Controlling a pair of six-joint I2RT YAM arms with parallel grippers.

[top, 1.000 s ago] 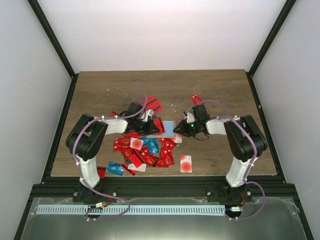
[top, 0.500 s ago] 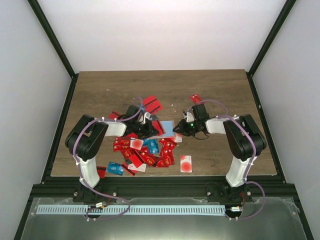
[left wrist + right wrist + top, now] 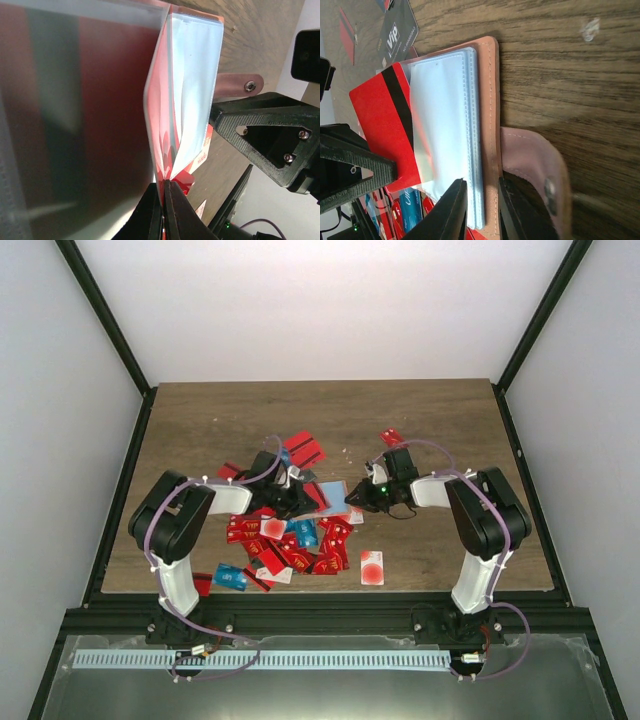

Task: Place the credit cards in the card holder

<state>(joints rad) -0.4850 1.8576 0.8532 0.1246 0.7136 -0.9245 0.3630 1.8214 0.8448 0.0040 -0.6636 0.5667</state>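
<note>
The card holder lies open on the table, a tan leather cover with clear sleeves and a snap flap. My right gripper is shut on its near edge, clamping sleeves and cover together. My left gripper is shut on a red credit card with a black stripe. One end of that card sits under the top clear sleeve. In the top view both grippers, left and right, meet at the holder. Several more credit cards lie piled in front.
A white card with a red dot lies alone near the front edge. Red cards lie behind the left gripper, and another one behind the right. A dark grey card lies beyond the holder. A blue card is at the front left.
My right gripper has shifted a little to the left at the holder. The left gripper has crept slightly with its red card. Nothing was let go.
</note>
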